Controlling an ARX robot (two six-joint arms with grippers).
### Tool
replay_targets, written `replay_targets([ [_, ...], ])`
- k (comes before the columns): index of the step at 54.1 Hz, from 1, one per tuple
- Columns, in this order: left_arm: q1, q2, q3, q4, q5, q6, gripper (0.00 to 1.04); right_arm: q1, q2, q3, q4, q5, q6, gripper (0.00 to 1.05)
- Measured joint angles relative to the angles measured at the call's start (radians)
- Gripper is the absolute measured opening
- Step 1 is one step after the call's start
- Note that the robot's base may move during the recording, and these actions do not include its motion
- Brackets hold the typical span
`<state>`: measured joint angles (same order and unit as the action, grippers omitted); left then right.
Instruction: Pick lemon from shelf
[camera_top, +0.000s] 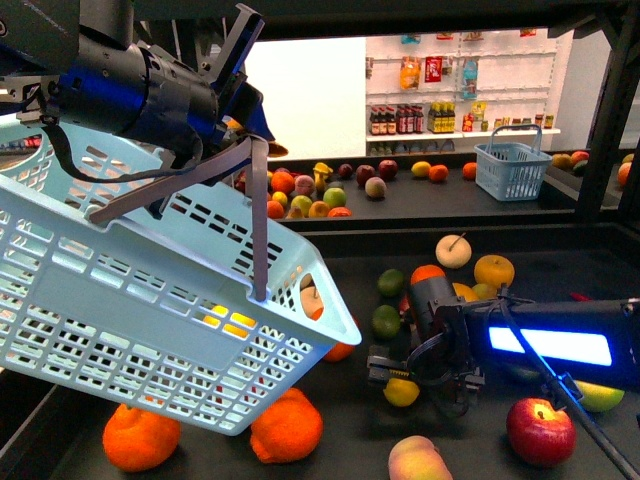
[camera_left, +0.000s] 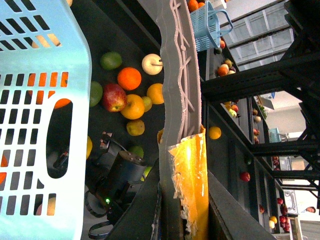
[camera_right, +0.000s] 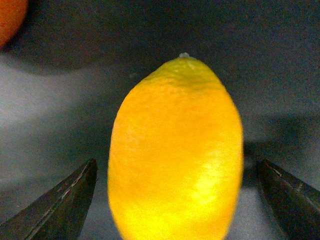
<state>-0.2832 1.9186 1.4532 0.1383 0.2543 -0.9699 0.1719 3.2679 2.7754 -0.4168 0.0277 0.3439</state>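
While lemon (camera_right: 175, 145) lies between its jaws | right gripper (camera_right: 176, 165) spread wide | left gripper (camera_top: 245, 130) holds basket (camera_top: 120, 290)

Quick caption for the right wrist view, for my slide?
Lemon on the black shelf deck, centred in the open right gripper, not yet gripped.
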Motion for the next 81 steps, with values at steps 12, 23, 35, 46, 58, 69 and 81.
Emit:
replay_targets([
  [12,0.0,0.0,0.0,0.0,0.0,0.0,0.14,0.002,0.039,0.1,-0.015,-0.005,-0.001,0.92],
  [23,0.0,0.0,0.0,0.0,0.0,0.0,0.14,0.0,0.037,0.118,-0.022,-0.014,-0.023,0.54],
  [35,0.0,0.0,0.0,0.0,0.0,0.0,0.14,-0.012,-0.156,-0.219,0.148,-0.039,-0.027,0.49],
  [46,0.0,0.0,0.0,0.0,0.0,0.0,0.14,-0.033,-0.393,-0.569,0.305,-0.074,-0.026,0.48],
  [58,0.0,0.0,0.0,0.0,0.0,0.0,0.14,-0.06,-0.64,-0.861,0.456,-0.144,0.0,0.48],
  [69,0.0,0.0,0.0,0.0,0.0,0.0,0.14,-0.077,-0.92,-1.028,0.522,-0.203,0.051,0.48],
  [81,0.0,0.0,0.0,0.0,0.0,0.0,0.14,-0.038,-1.067,-1.102,0.534,-0.246,0.124,0.48],
])
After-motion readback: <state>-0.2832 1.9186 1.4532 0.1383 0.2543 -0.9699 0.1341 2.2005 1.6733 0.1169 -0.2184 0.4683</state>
